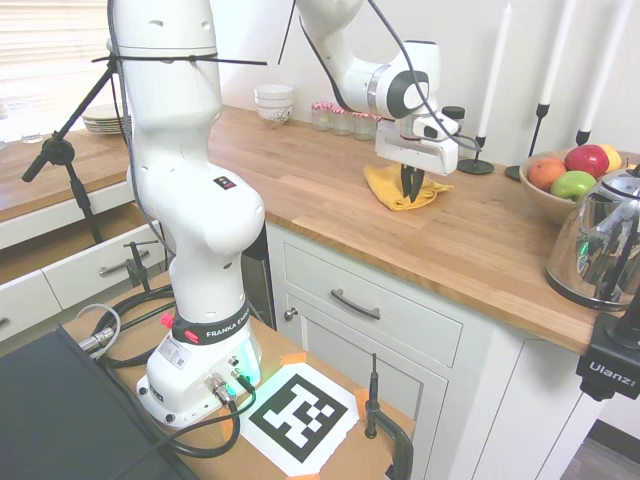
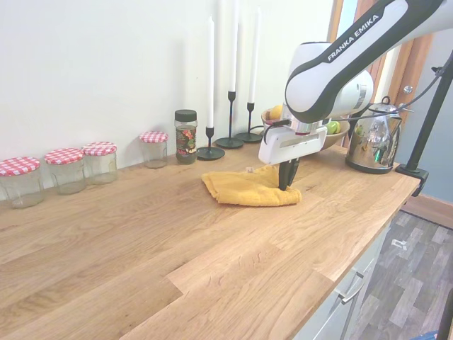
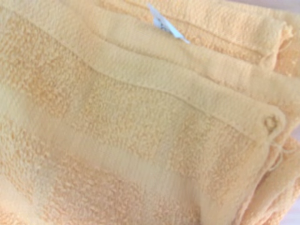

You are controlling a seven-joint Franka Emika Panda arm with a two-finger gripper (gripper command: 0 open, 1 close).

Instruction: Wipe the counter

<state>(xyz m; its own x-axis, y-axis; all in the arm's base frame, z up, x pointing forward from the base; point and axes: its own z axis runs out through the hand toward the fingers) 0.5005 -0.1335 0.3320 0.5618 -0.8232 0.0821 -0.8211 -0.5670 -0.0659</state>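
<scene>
Kitchen setup; butcher-block counter runs long over white panelled cabinets, bare wood across the near stretch; yellow terry cloth lies folded in layers mid-counter, flat on the wood, white tag visible in the wrist view; gripper points straight down with its tips in the cloth at the end nearer the kettle; fingers look drawn close together in both exterior views, pinching or pressing the fabric, can't tell which; my read: vertical pose is for pushing the cloth down and dragging it, so wiping is at the start or early, most of the counter not yet covered; behind the cloth, along the wall: four glass jars with red gingham lids, a dark-lidded spice jar, three black candlesticks with white tapers, fruit bowl; chrome kettle at the counter's end; stacked white bowls and plates further off; clutter is kept to the back edge and the kettle's end, leaving a free lane for strokes; risk: a long stroke toward the wall could clip the candlesticks.
</scene>
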